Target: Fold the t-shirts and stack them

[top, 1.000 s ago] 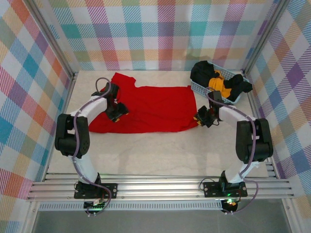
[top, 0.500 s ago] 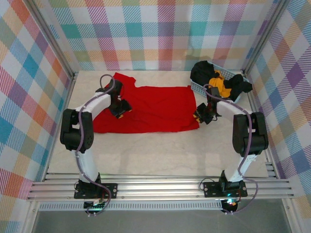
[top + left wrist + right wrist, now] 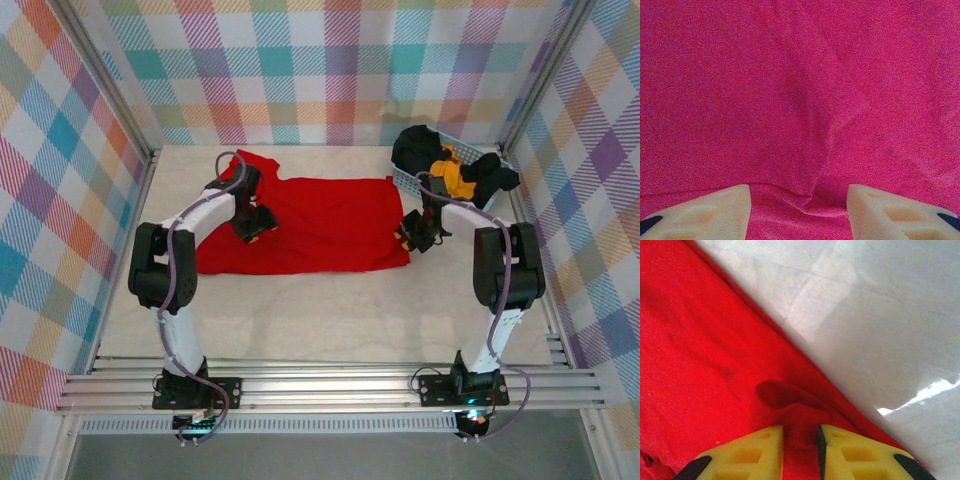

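A bright red t-shirt [image 3: 325, 225] lies spread flat across the middle of the table. My left gripper [image 3: 256, 223] moves just above its left part, near the sleeve. In the left wrist view its pale fingers [image 3: 715, 212] stand half apart with a raised bunch of red cloth [image 3: 805, 200] gathered between them. At the shirt's right edge my right gripper [image 3: 409, 232] is down on the cloth. Its yellow fingers [image 3: 750, 452] are shut on a narrow fold of the red cloth [image 3: 801, 425]. Black t-shirts [image 3: 415, 148] and an orange-yellow t-shirt [image 3: 452, 172] are heaped in the basket.
The light blue lattice basket [image 3: 408, 181] stands at the back right, close behind my right gripper. Bare pale tabletop [image 3: 330, 310] runs in front of the red shirt, and more tabletop [image 3: 890, 315] shows just beyond its right edge. Checked walls close in three sides.
Both grippers have moved toward the far side of the table. The left one also shifted right, and its arm now hides more of the red shirt's left edge.
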